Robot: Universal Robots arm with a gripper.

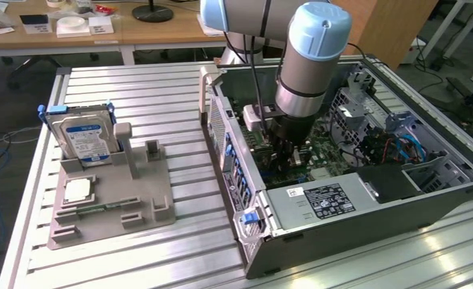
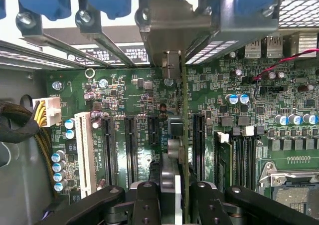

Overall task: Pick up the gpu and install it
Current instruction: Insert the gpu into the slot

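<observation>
— Where's the arm?
— It reaches straight down into the open computer case, wrist upright over the motherboard.
— And the gpu?
— It's on edge inside the case, pinched in the claw, which is narrowed tight on it. Its long axis runs parallel to the black slots, one end toward the case's rear wall. Seated or not, I can't tell.

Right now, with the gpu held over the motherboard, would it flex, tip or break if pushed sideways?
Probably stiff: the gpu shows edge-on as a straight thin line in the claw. Likely light, being so thin. Held standing on edge near one end, it could pivot under a sideways push; the metal bracket looks sturdier than the board.
</observation>
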